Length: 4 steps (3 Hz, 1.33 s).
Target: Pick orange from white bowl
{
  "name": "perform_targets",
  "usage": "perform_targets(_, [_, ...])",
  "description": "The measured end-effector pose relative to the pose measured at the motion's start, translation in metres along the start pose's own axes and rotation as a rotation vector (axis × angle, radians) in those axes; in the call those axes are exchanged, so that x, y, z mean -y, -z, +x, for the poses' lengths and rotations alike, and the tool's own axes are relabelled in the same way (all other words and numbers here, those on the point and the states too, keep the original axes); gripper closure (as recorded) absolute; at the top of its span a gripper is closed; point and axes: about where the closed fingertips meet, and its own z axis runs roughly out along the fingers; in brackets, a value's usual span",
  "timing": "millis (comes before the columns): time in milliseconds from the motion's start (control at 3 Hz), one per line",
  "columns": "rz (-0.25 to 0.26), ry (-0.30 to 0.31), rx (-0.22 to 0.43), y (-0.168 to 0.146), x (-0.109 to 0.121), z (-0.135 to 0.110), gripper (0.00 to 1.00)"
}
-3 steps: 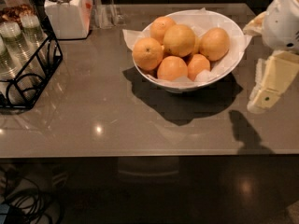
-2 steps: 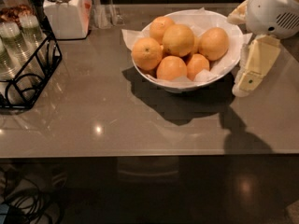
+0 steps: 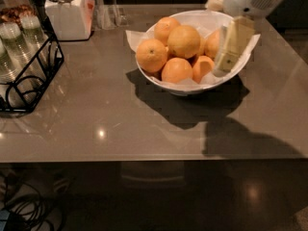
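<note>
The white bowl point(image 3: 206, 19), lined with crumpled white paper, stands at the back middle of the grey table and holds several oranges. The large pale yellow-orange orange point(image 3: 184, 41) sits on top of the pile near the middle. Smaller, deeper-orange fruits lie around it at the left point(image 3: 151, 55) and front point(image 3: 176, 70). My gripper point(image 3: 223, 70) hangs down from the white arm at the top right. It is over the right part of the bowl, just right of the large orange, and hides part of a fruit behind it.
A white lidded jar point(image 3: 67, 13) stands at the back left, with a clear glass point(image 3: 108, 11) beside it. A black wire rack point(image 3: 30, 73) holding glasses is at the left edge. The table's front edge point(image 3: 144, 155) runs across; cables lie on the floor at lower left.
My gripper has moved left from beside the bowl's right rim to over the right part of the bowl. The oranges and bowl have not moved.
</note>
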Motion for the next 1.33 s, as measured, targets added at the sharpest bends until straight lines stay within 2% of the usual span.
perform_targets(333, [-0.009,0.059,0.035,-0.010,0.022,-0.032,0.00])
perform_targets(667, [0.003,0.063,0.044,-0.010,0.025,-0.036,0.00])
perform_targets(1000, [0.010,0.039,0.080,-0.013,0.029,-0.031,0.00])
perform_targets(1333, [-0.018,0.017,0.122,-0.029,0.044,-0.030,0.00])
